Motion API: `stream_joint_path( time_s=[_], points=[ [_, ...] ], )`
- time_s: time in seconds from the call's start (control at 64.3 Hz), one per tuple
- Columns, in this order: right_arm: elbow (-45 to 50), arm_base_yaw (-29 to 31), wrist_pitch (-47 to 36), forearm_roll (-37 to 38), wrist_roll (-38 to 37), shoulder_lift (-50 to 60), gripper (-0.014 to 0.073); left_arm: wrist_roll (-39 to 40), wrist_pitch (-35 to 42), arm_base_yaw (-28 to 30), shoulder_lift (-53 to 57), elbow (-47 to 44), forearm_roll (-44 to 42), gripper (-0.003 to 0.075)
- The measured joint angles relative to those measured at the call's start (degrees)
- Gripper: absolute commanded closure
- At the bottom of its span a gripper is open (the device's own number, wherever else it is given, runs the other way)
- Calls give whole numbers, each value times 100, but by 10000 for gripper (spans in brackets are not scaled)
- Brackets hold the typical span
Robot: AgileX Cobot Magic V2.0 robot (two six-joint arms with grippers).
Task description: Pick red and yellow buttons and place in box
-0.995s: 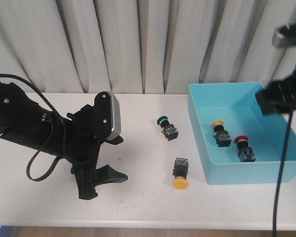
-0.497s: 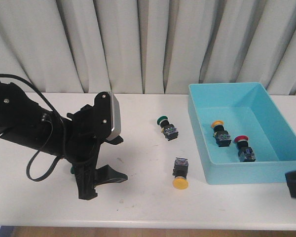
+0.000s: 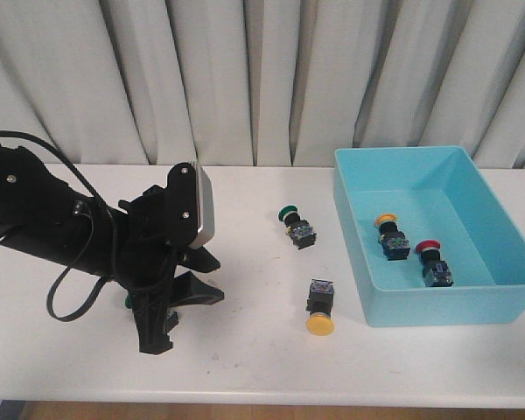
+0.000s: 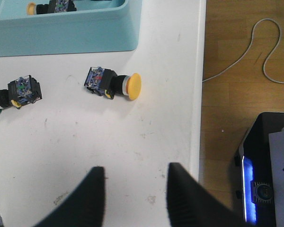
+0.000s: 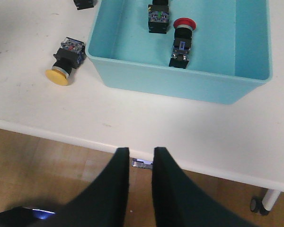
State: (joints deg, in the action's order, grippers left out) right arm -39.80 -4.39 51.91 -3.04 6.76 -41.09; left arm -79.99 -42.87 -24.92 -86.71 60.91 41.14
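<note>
**One yellow button left on the table**

One yellow button [image 3: 320, 310] lies on its side at lower centre of the front view, just left of the blue box [image 3: 354, 254]. Inside the box, right of centre, sit another yellow button [image 3: 389, 234] and a red button [image 3: 433, 262]. A green button [image 3: 297, 225] lies at mid-frame, not wanted. The left gripper [image 3: 182, 302] hangs low at lower left, fingers spread apart and empty. Only a dark scrap of the right arm shows at the lower right edge.

In the left wrist view, the yellow button [image 4: 112, 84] lies at upper centre, cap pointing right, the two fingers [image 4: 85, 201] parted at the bottom.

In the right wrist view, the same button [image 5: 66, 60] sits at upper left, beside the box wall [image 5: 180, 84]. The right gripper [image 5: 141, 179] at bottom centre shows a narrow gap and holds nothing.

The button looks small, light and rigid; its round cap would likely slip, so the blocky black body seems the better hold.
</note>
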Motion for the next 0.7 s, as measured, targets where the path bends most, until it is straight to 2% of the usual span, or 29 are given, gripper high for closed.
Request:
stream_joint_path(
  time_s=[0.031,0.171,0.699],
  points=[
    [0,0,-5,0,0,0,606,0,0,0,0,0,0,601],
    [0,0,-5,-2,0,0,601,0,0,0,0,0,0,729],
    [0,0,417,-2,0,0,601,0,0,0,0,0,0,727]
  ],
)
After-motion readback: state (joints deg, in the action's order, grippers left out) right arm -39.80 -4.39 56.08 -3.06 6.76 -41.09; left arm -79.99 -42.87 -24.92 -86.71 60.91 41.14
